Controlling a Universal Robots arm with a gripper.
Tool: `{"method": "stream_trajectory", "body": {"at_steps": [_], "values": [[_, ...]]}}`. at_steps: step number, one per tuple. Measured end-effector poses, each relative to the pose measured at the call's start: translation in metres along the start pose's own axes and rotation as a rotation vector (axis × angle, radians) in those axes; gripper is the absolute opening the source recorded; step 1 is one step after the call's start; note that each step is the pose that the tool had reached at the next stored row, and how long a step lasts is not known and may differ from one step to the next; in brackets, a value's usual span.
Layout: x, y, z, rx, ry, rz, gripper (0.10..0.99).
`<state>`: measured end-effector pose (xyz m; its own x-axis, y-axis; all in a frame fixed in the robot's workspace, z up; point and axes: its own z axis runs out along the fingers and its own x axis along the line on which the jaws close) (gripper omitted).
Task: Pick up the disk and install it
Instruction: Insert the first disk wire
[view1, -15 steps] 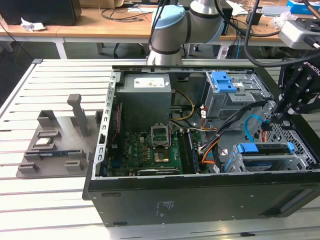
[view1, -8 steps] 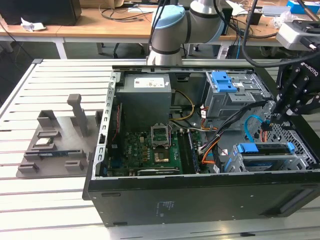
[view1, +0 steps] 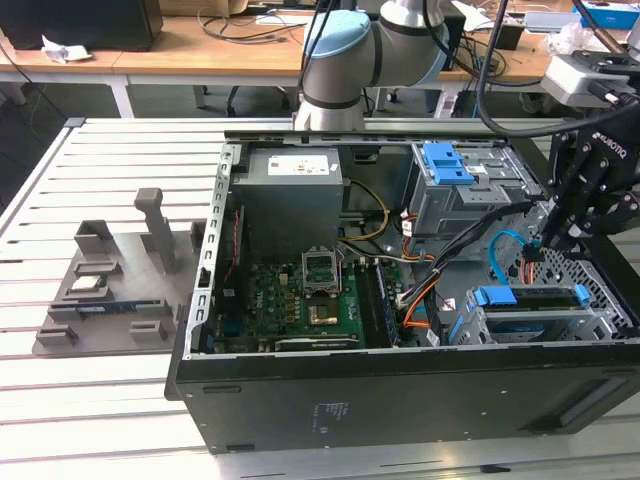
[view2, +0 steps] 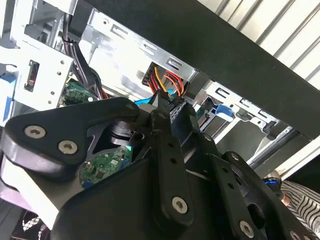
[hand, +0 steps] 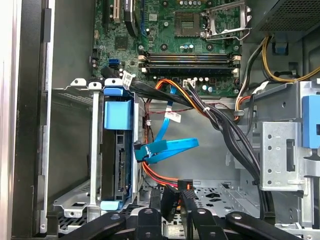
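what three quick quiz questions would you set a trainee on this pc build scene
1. True or false: the disk hangs from the gripper.
2. The disk's bracket is: A red, B blue, C green.
3. In the exterior view, toward which side of the computer case is the gripper?
Key: 1 false, it sits in the drive cage; 2 B; 3 the exterior view's right.

Gripper (view1: 553, 238) inside open case (view1: 400, 390), beside disk (view1: 530, 312).
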<state>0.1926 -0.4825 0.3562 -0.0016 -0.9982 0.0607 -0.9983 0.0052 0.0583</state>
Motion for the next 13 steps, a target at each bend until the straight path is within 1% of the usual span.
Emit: {"method": "stream_trajectory", "body": {"at_steps": [1,2,4,5,7,10,12,13], "values": [[0.0000,0.0000,0.0001,0.000,0.0000,0.000,0.302],[0.0000,0.0000,0.0001,0.000,0.0001,0.000,0.165],[-0.0001,0.0011,0.0003,0.000,0.0005,0.000,0.165],[0.0100,0.0062,0.0017,0.000,0.0010,0.000,0.165],[0.0255,0.0081,0.0033,0.000,0.0008,0.000,0.165],[0.0379,0.0085,0.0044,0.000,0.0009,0.000,0.165],[0.0427,0.0093,0.0065,0.000,0.0008,0.000,0.165],[0.0427,0.0095,0.0085,0.000,0.0010,0.000,0.165]]}}
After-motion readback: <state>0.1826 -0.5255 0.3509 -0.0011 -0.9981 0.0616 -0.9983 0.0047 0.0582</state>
